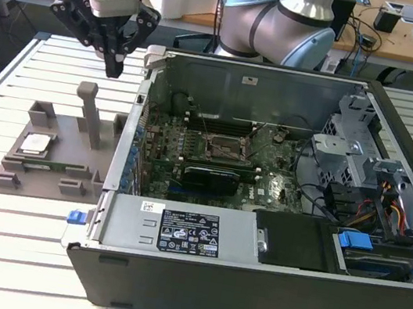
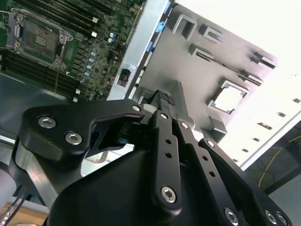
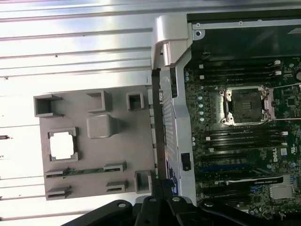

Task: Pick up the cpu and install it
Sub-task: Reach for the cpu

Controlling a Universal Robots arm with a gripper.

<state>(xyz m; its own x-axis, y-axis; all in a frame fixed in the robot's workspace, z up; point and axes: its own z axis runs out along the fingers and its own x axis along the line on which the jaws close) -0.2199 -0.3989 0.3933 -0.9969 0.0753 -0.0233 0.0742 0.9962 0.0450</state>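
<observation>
Gripper [image 1: 114,68] hangs in the air above the slatted metal table [image 1: 22,211], its two black fingers pressed together at the tips with nothing held between them. In the second wrist view the fingers [image 2: 164,141] run side by side up to one closed point. In the exterior view the gripper sits toward 11 o'clock of the scene, just outside the wall of the open computer case [image 1: 247,288]. The cpu [image 1: 36,143] lies flat in a square pocket of the grey plastic block [image 1: 64,153], at about 7 o'clock from the fingertips and well apart from them, untouched. An upright post [image 1: 90,115] of that block stands at about 6 o'clock from the gripper, its top near the fingertips but clear of them. In both wrist views the cpu [image 2: 230,99] [image 3: 62,145] shows as a bright square seated in its pocket, and in the first wrist view a thin green strip [image 3: 77,171] lies in a slot of the block just beside it. Inside the case, in the exterior view, the socket [image 1: 227,148] on the green circuit board [image 1: 280,187] sits at about 4 o'clock from the gripper, a metal frame around its dark middle. A black card [image 1: 211,175] lies just beside the socket, at its 6 o'clock. The robot arm [image 1: 284,21] rises behind the case at about 12 o'clock of the scene.
</observation>
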